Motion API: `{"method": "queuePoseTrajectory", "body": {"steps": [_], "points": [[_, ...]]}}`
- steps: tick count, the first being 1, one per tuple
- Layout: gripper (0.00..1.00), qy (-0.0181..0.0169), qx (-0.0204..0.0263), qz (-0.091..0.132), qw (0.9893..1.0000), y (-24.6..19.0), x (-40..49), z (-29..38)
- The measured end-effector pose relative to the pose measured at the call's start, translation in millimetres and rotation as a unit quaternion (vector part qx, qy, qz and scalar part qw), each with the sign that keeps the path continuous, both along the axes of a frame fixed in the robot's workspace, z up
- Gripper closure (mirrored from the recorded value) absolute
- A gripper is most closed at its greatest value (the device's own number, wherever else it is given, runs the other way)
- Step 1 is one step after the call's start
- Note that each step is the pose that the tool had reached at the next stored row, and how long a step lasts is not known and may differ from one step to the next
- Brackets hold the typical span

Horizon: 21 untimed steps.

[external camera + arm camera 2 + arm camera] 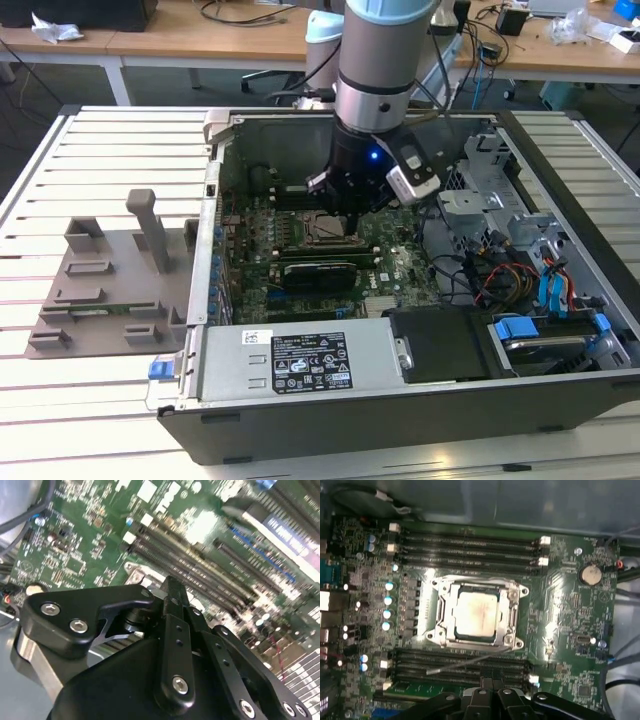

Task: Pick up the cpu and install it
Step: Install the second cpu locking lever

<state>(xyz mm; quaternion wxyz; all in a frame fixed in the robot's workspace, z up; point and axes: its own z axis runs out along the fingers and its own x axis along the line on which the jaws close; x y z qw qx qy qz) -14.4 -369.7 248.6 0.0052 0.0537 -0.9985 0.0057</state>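
You are looking at an open black desktop computer case (560, 400) lying on a pale slatted counter (110, 150), with the robot arm reaching down into it from above. The black end effector (345, 205) is hovering just above the green motherboard (560, 625), over the socket area between the rows of black memory slots (465, 547). The small flat square cpu with its silvery-grey metal top (476, 612) is sitting inside the shiny metal socket frame (512, 597) near the middle of that board; in the first wrist view a thin wire lever (465, 662) is lying across the slots just beside the frame. The end effector is closed, and nothing is showing in its grasp. In the exterior view, a grey plastic tray with upright posts (110, 290) is resting on the counter to the exterior view's left of the case, well apart from the arm.
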Motion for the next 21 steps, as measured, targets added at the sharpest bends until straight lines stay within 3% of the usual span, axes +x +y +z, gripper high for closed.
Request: {"method": "queuePoseTrajectory", "body": {"steps": [1, 2, 5, 8, 11, 21], "points": [[0.89, 0.0, 0.0045, 0.0, 1.0, -2.4, -0.2, -0.1], [0.89, 0.0, 0.0185, 0.0, 0.9998, -6.1, -0.7, -0.1], [0.89, 0.0, 0.0342, 0.0, 0.9994, -10.8, -3.6, -1.8], [0.89, 0.0, 0.0383, 0.0, 0.9993, -12.0, -10.5, -5.4], [0.89, 0.0001, 0.044, 0.0, 0.999, -12.3, -23.8, -10.4], [0.89, 0.0, 0.0487, 0.0, 0.9988, -12.2, -42.5, -27.1]]}}
